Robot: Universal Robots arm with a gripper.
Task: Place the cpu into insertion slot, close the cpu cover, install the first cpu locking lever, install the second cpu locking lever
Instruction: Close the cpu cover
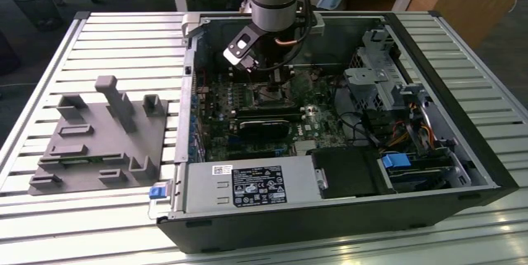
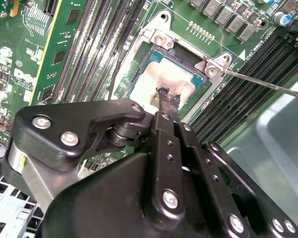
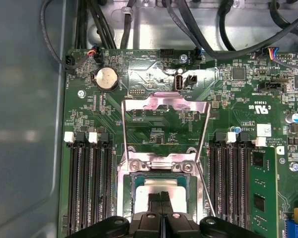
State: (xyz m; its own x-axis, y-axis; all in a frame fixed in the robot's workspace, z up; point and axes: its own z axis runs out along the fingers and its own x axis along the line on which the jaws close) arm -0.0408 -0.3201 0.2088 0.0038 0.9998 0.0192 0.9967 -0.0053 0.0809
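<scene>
The cpu [image 3: 161, 185] lies flat in the insertion slot [image 3: 137, 184] on the green board, its pale metal top smeared. In the second wrist view the cpu [image 2: 175, 75] sits inside the slot's black edge [image 2: 189, 63]. My gripper [image 3: 161, 202] is shut, its two fingertips pressed together and resting on the chip's top; in the second wrist view the gripper [image 2: 168, 97] touches the chip near its middle. The cpu cover [image 3: 166, 104] stands swung open beyond the slot, board showing through its window. A thin locking lever [image 2: 268, 85] sticks out free beside the slot. In the exterior view the gripper [image 1: 274, 86] reaches down into the case.
Long black memory slots [image 3: 89, 183] flank the socket on both sides, with a green module [image 3: 260, 188] in one. Black cables [image 3: 198, 29] run along the case wall. A black heatsink block [image 1: 264, 126], a power supply [image 1: 247, 185] and a grey fixture [image 1: 99, 135] show in the exterior view.
</scene>
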